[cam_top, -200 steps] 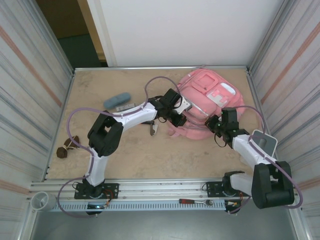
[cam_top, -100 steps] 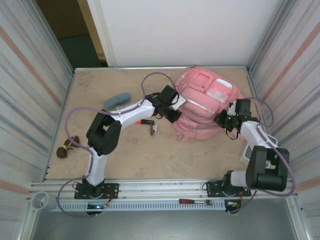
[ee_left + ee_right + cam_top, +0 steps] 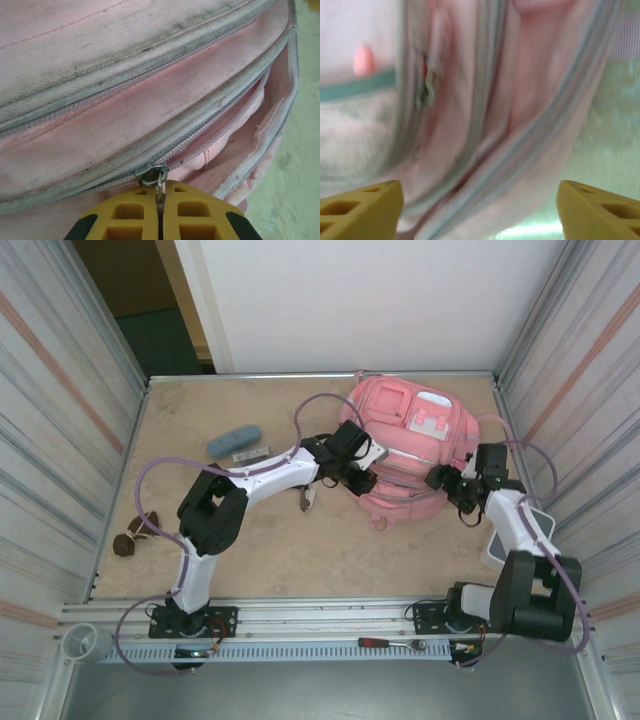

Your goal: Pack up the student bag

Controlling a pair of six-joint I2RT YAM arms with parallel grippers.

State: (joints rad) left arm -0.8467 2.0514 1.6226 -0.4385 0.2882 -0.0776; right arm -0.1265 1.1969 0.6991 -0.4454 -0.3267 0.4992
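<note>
Student bag [image 3: 415, 452], grubby pink, zip part-open (zip pull [image 3: 156, 176] pinched)

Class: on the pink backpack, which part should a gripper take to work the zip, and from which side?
Grip the metal zipper pull, coming from the backpack's side nearest the left arm, as the left gripper does: its thin tab sticks out from the zip and pinches flat.

top: overhead, far | wrists: close-up, facing student bag [image 3: 395, 415] | shared: student bag
</note>
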